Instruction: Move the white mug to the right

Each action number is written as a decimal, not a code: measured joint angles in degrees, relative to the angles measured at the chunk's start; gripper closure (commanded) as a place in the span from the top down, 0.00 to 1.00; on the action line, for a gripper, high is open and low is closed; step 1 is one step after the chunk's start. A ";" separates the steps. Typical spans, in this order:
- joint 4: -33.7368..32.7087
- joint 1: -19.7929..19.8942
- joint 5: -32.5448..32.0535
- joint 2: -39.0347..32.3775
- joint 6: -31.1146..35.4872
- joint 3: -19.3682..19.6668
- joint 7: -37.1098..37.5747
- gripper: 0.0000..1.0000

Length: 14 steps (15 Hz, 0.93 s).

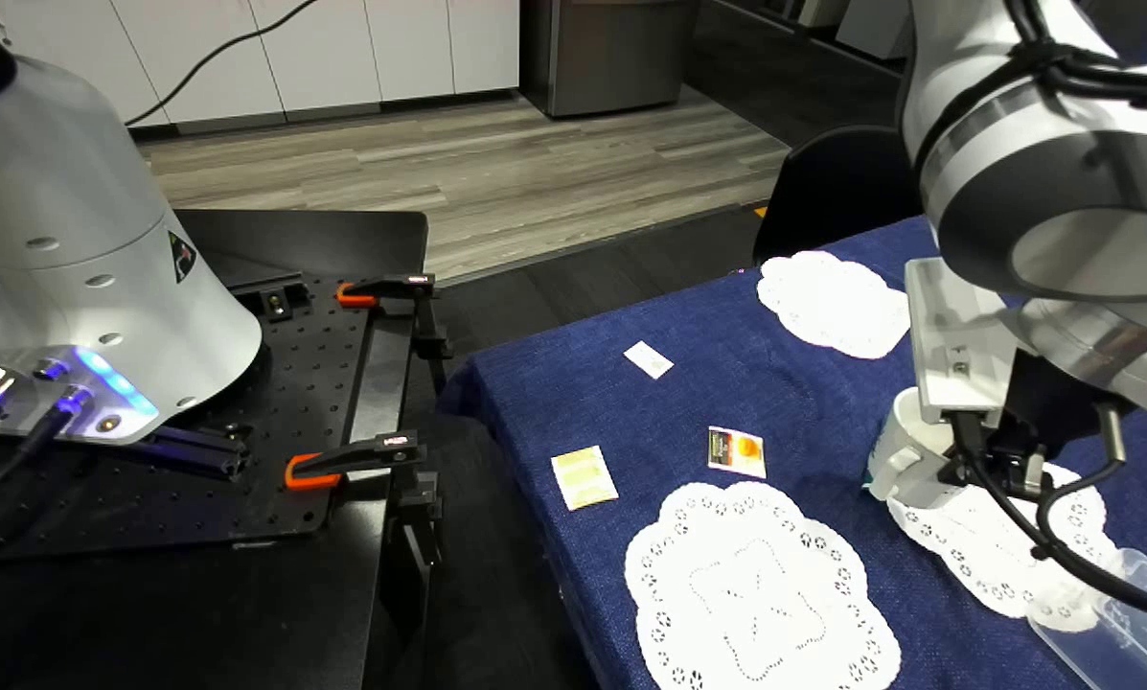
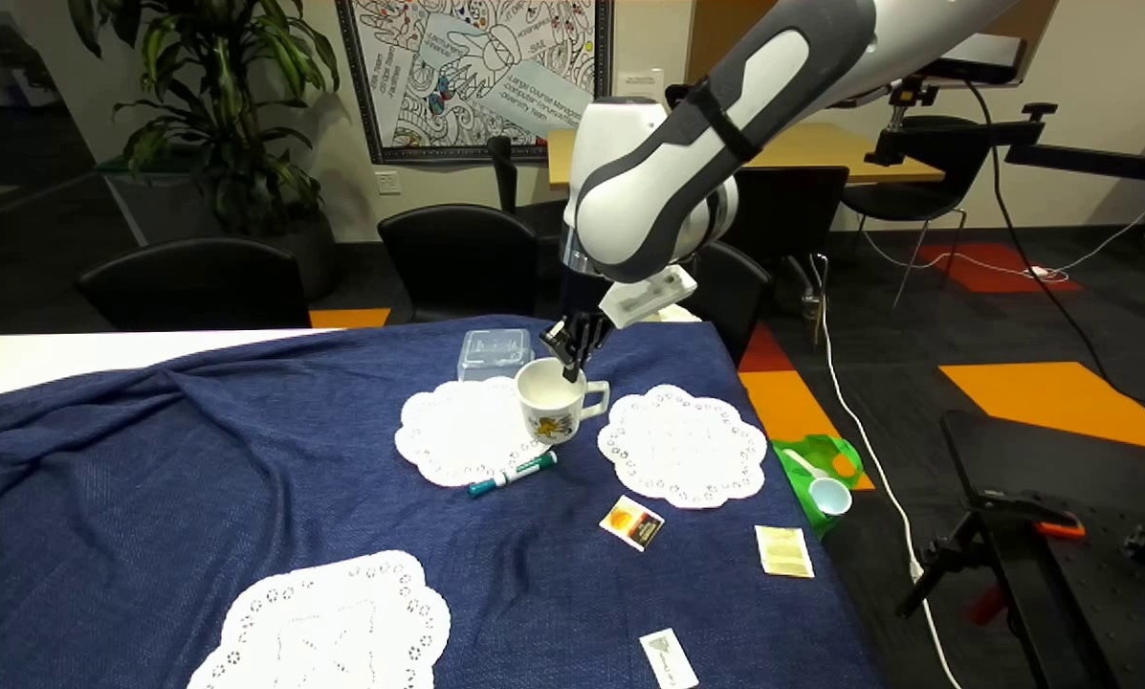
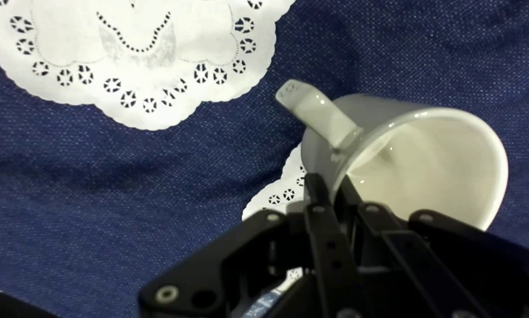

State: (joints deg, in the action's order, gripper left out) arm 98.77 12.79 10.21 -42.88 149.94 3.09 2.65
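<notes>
1. Narrowly set, the black jointed pincer [image 3: 333,187] clasps the wall of the white ceramic mug [image 2: 545,402]; the wrist view shows one finger inside the rim and one outside.
2. The mug, printed with a yellow flower, is at the edge of a round white lace doily [image 2: 467,431]; whether its base touches the cloth-covered dark blue tabletop [image 2: 534,574], I cannot tell.
3. Just beside the mug lies a green-and-white cylindrical marker [image 2: 513,474].
4. The mug's handle points toward a second white lace doily [image 2: 682,448].
5. Near the mug stands a clear plastic box [image 2: 495,354].
6. Farther out lie an orange-and-black paper sachet [image 2: 632,522], a pale yellow square sachet [image 2: 783,552] and a small white rectangular packet [image 2: 669,658].
7. Well apart from the mug lies a third white lace doily [image 2: 342,636].
</notes>
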 measured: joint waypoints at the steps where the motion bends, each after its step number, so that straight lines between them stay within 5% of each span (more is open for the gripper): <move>1: -0.35 0.35 0.00 -0.22 -0.08 0.21 0.00 0.02; 14: -7.36 4.15 0.08 -7.38 -3.39 2.40 1.74 0.02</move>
State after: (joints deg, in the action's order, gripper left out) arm 91.42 16.94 10.30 -50.25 146.54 5.50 4.39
